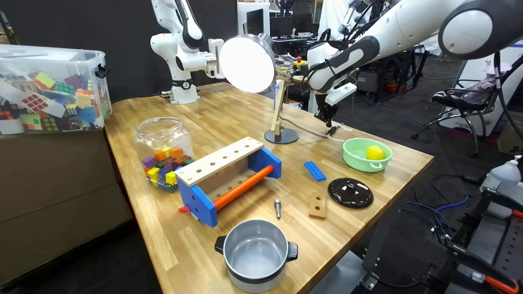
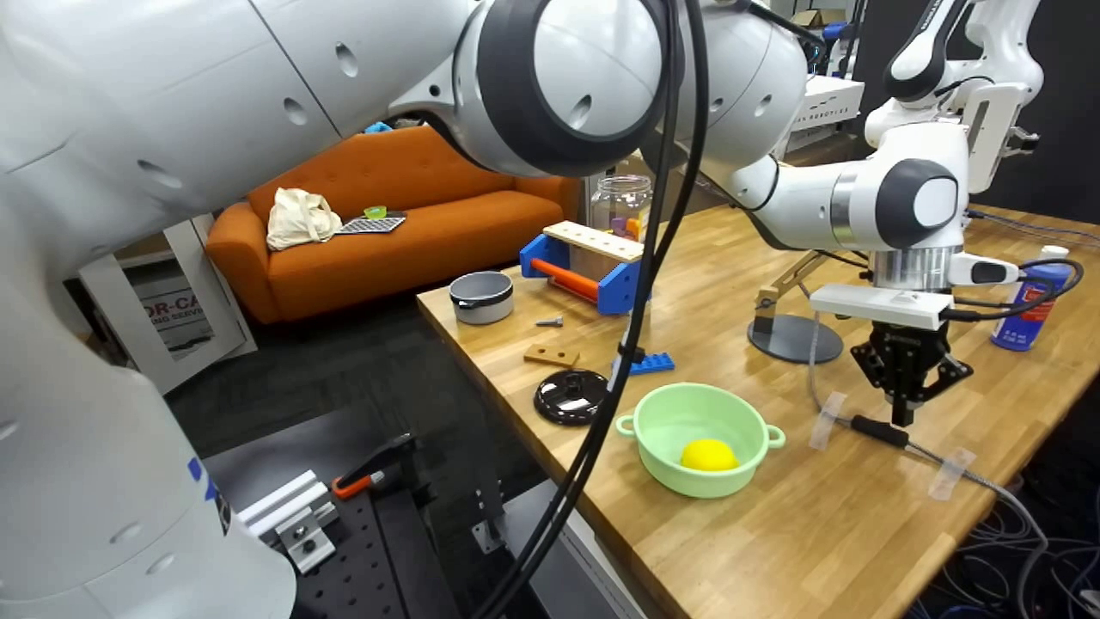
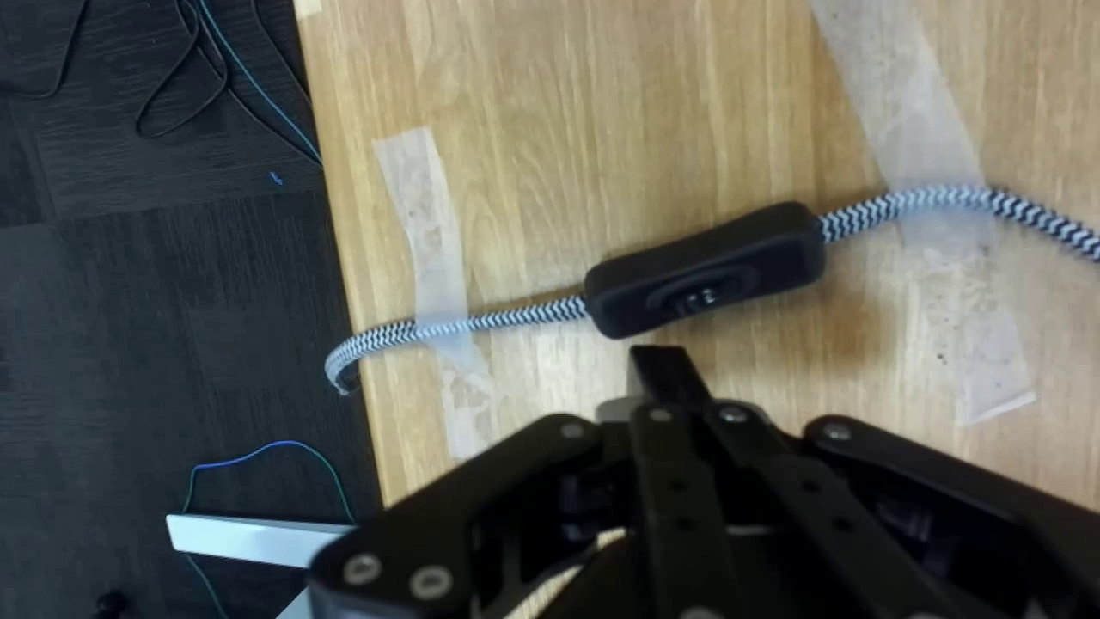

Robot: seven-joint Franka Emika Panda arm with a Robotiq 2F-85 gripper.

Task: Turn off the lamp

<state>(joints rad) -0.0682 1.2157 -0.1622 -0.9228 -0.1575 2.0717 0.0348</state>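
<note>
The lamp (image 1: 247, 64) stands on the table with its round disc head glowing white. In an exterior view its base (image 2: 795, 340) shows, while the arm hides its head. Its cord carries a black inline switch (image 3: 706, 268) that lies on the table near the edge; the switch also shows in both exterior views (image 1: 333, 130) (image 2: 881, 432). My gripper (image 3: 660, 354) is shut and empty and points down. Its fingertips are just beside the switch in the wrist view, and low above the table close to it in both exterior views (image 1: 328, 123) (image 2: 901, 419). Whether they touch it, I cannot tell.
Tape strips (image 3: 438, 258) hold the cord down on both sides of the switch. A green bowl (image 2: 657, 413) with a yellow ball (image 2: 709, 455) stands near the table edge. A blue bottle (image 2: 1029, 309) stands behind the gripper. A black lid (image 1: 350, 192) lies farther off.
</note>
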